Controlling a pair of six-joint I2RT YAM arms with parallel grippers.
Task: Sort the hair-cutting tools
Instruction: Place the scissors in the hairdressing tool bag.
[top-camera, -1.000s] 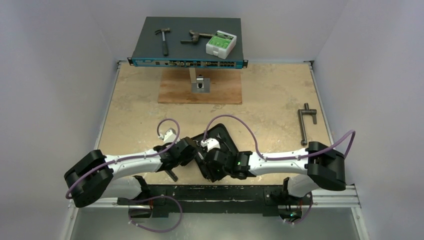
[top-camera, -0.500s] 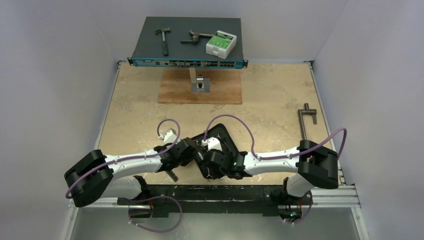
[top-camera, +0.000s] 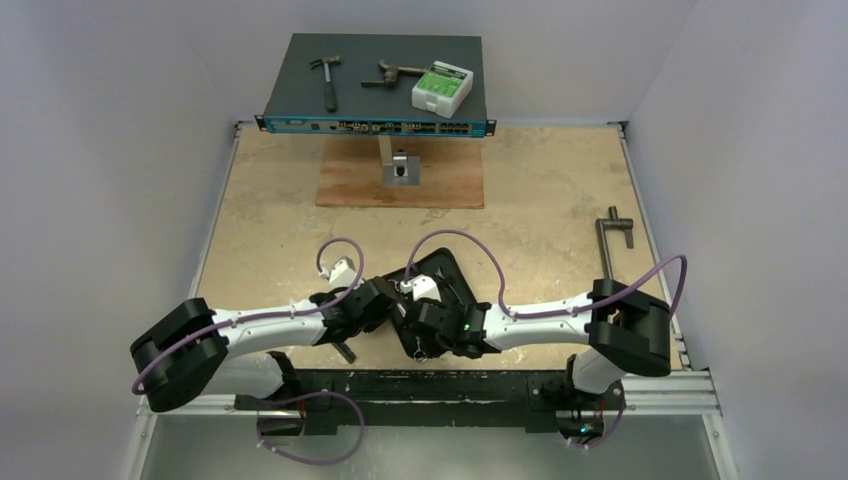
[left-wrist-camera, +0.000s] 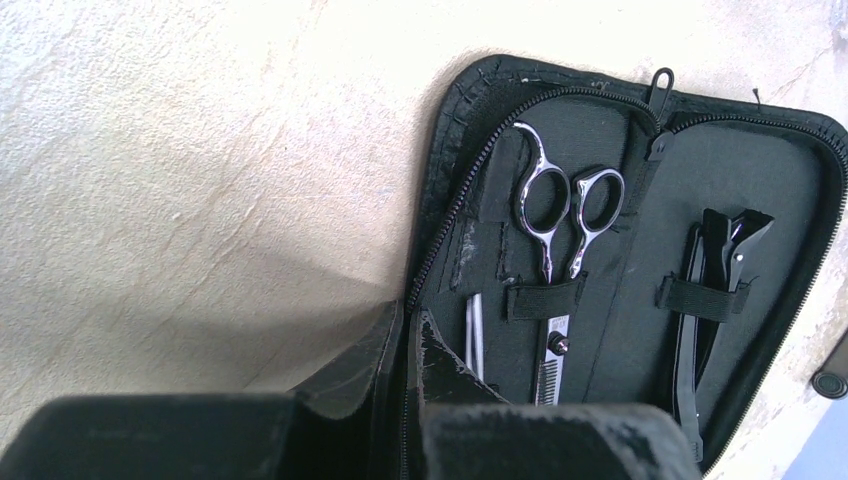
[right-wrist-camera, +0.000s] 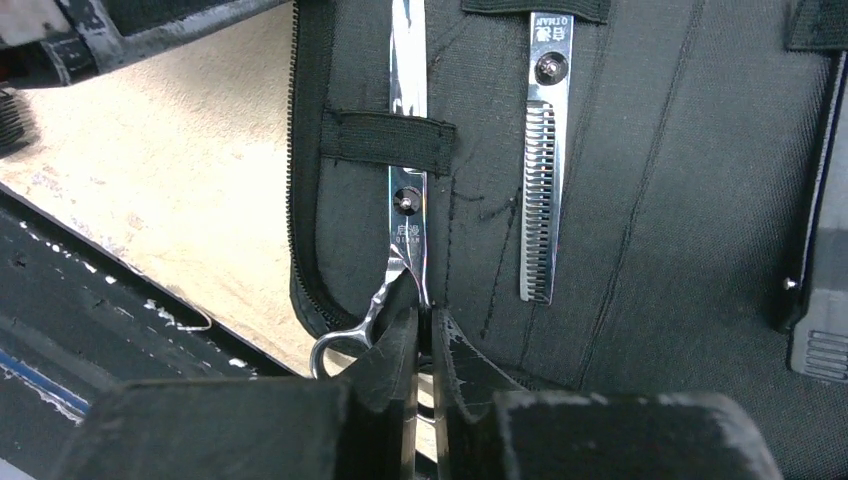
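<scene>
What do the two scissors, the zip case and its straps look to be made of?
The plain scissors and thinning scissors: polished steel by the look, mirror-bright with engraved marks. The zip case: black woven fabric, matte, with stitched seams; possibly nylon. Its straps: black ribbed elastic webbing, seemingly.

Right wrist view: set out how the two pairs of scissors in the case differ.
The plain scissors have a smooth blade; the thinning scissors have a toothed one. The plain scissors lie with a ring handle toward the right gripper, whose jaws pinch them just above it; the thinning scissors point their tip that way and are untouched. Both are silver and lie lengthwise in the black case.
</scene>
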